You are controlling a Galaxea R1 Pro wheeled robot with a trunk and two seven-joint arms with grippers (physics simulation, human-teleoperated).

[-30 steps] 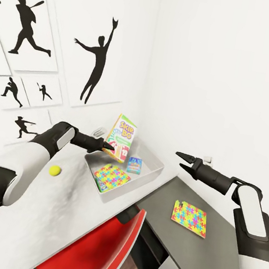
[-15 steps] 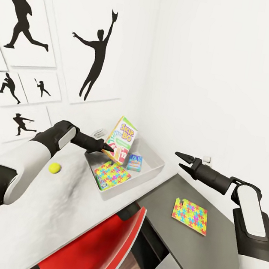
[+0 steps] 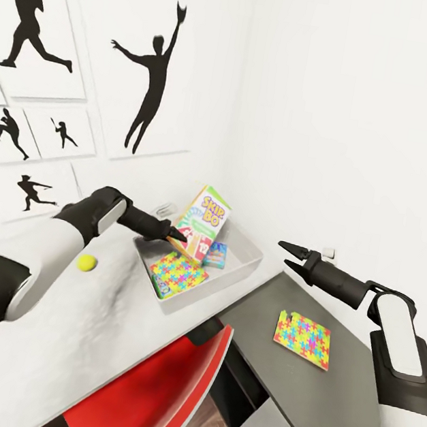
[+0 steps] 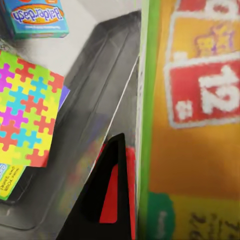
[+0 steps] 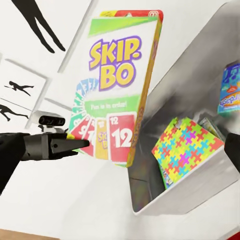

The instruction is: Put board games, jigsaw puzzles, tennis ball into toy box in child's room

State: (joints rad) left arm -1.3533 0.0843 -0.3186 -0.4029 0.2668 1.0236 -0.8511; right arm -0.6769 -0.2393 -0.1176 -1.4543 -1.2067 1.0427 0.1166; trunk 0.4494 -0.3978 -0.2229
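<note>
My left gripper [image 3: 177,234] is shut on the lower corner of the Skip-Bo board game [image 3: 204,222], which it holds upright and tilted over the light-grey toy box [image 3: 255,249] on the table [image 3: 84,331]. In the left wrist view one black finger [image 4: 112,195] lies against the Skip-Bo edge [image 4: 200,125]. Inside the toy box lie a jigsaw puzzle [image 3: 178,268] on a flat box and the small blue board game [image 3: 215,254]. The tennis ball [image 3: 86,262] rests on the pale top beside my left forearm. A second jigsaw puzzle [image 3: 303,338] lies on the dark-grey lower section. My right gripper [image 3: 283,252] hangs open above that section.
A red chair [image 3: 165,385] is pushed in at the table's inner corner, below the toy box. White walls meet behind the box, and the left wall carries black silhouette pictures [image 3: 147,86]. A small white camera [image 3: 330,253] sits on the wrist behind my right gripper.
The head camera has shifted, sliding the wall pictures left. My left gripper has carried the Skip-Bo box a little to the right, further over the toy box. The right arm has stayed put.
</note>
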